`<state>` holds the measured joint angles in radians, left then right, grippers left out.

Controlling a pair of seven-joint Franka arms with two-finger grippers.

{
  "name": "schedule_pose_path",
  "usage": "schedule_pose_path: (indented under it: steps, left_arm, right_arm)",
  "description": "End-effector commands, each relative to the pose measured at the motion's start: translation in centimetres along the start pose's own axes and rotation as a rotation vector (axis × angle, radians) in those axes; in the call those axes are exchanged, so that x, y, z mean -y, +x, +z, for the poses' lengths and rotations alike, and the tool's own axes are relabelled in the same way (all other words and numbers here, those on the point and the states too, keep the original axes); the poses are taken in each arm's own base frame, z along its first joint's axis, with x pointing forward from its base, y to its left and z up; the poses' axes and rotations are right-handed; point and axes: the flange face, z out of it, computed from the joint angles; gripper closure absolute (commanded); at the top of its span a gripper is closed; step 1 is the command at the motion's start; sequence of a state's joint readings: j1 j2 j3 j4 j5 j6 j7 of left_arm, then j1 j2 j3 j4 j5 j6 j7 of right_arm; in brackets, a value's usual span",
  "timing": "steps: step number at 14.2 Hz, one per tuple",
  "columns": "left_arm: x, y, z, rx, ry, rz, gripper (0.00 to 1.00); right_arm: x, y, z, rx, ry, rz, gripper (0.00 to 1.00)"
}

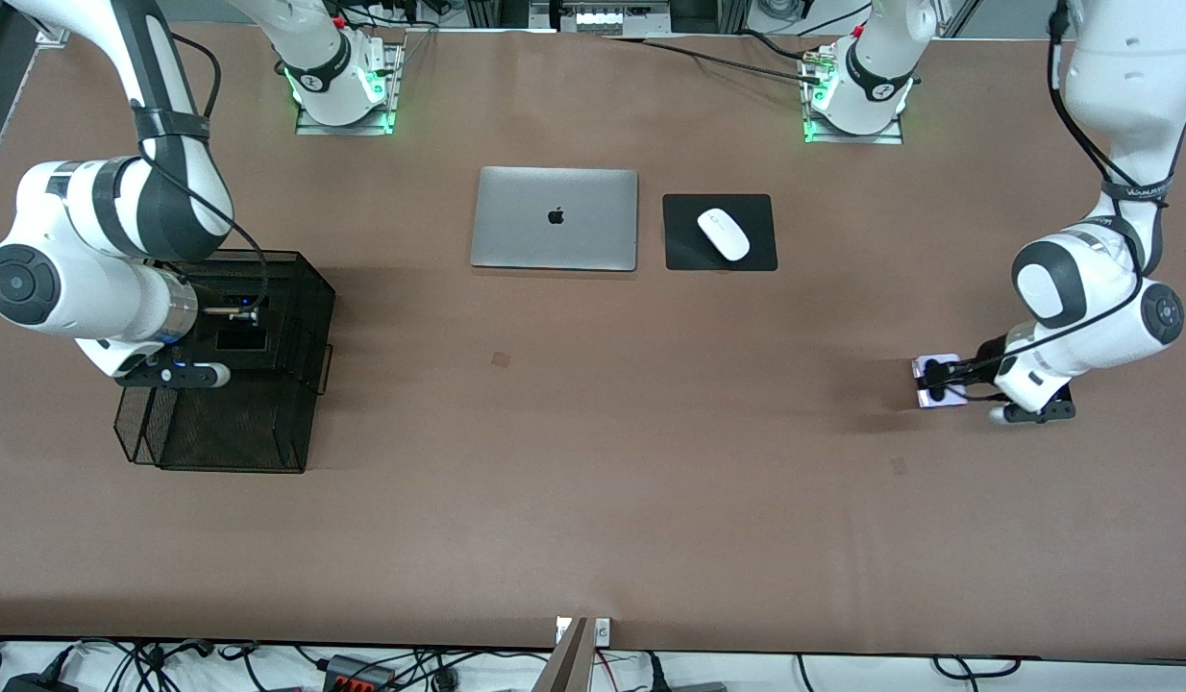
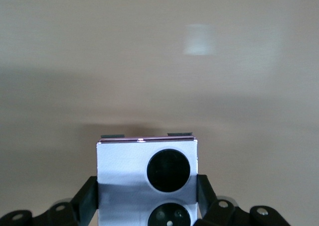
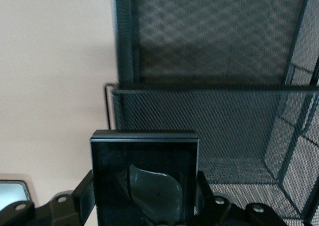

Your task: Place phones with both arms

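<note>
The brown table (image 1: 593, 461) carried everything. The largest item on it was a black mesh rack (image 1: 266, 423) at about nine o'clock, toward the right arm's end. A closed silver laptop (image 1: 555, 218) lay near twelve o'clock, with a black mouse pad (image 1: 719, 232) just beside it and a white mouse (image 1: 724, 234) resting on the pad.

The right gripper (image 1: 237, 317) hung over the rack, its fingers clamped on the sides of a small black phone (image 3: 144, 176), which the right wrist view showed above the mesh compartments.

At about three o'clock, toward the left arm's end, the left gripper (image 1: 949, 380) was a little above the table, its fingers (image 2: 88, 198) pressed against both sides of a small lavender phone (image 2: 124, 166) with two black camera circles; it was held up off the table.
</note>
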<state>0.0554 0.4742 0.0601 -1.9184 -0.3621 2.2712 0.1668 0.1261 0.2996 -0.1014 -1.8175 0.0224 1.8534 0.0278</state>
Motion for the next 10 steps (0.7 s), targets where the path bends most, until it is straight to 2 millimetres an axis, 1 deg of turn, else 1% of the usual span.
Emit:
schedule_pose_path:
  steps: [1,2,3,4,5,6,7,8,10]
  left_arm:
    - [-7.3,-0.2,-2.3,0.075,-0.011,-0.156,0.62]
    - [-11.0,-0.6,-2.6,0.092,-0.003,-0.231,0.62]
    - [-15.0,-1.0,-2.8,0.094,0.006,-0.302,0.62]
    - [-19.2,-1.7,-2.5,0.090,0.009,-0.345,0.62]
    - [-23.2,-1.8,-2.7,0.072,0.004,-0.400,0.62]
    - [-26.3,-1.8,-2.8,0.057,-0.002,-0.445,0.62]
    - [-29.3,-2.6,-2.6,0.051,-0.005,-0.451,0.62]
    - [-32.2,-3.5,-1.7,0.053,0.000,-0.438,0.62]
    - [-37.9,-4.4,-0.4,0.036,-0.010,-0.407,0.62]
  right_arm:
    - [-0.4,-2.1,0.5,0.014,-0.002,-0.007,0.72]
    - [-0.5,-2.0,0.6,0.013,-0.002,-0.006,0.72]
    - [-0.5,-2.1,0.7,0.017,-0.002,-0.004,0.72]
    - [-0.6,-2.2,0.8,0.017,-0.002,-0.003,0.72]
    - [-1.0,-2.1,0.9,0.017,-0.003,0.004,0.72]
    - [-1.3,-1.9,1.1,0.011,-0.002,0.010,0.72]
    - [-1.3,-1.8,1.4,0.013,-0.002,0.011,0.72]
    - [-1.4,-1.7,1.7,0.008,-0.002,0.012,0.72]
    - [-1.7,-1.6,2.9,0.001,-0.002,0.024,0.72]
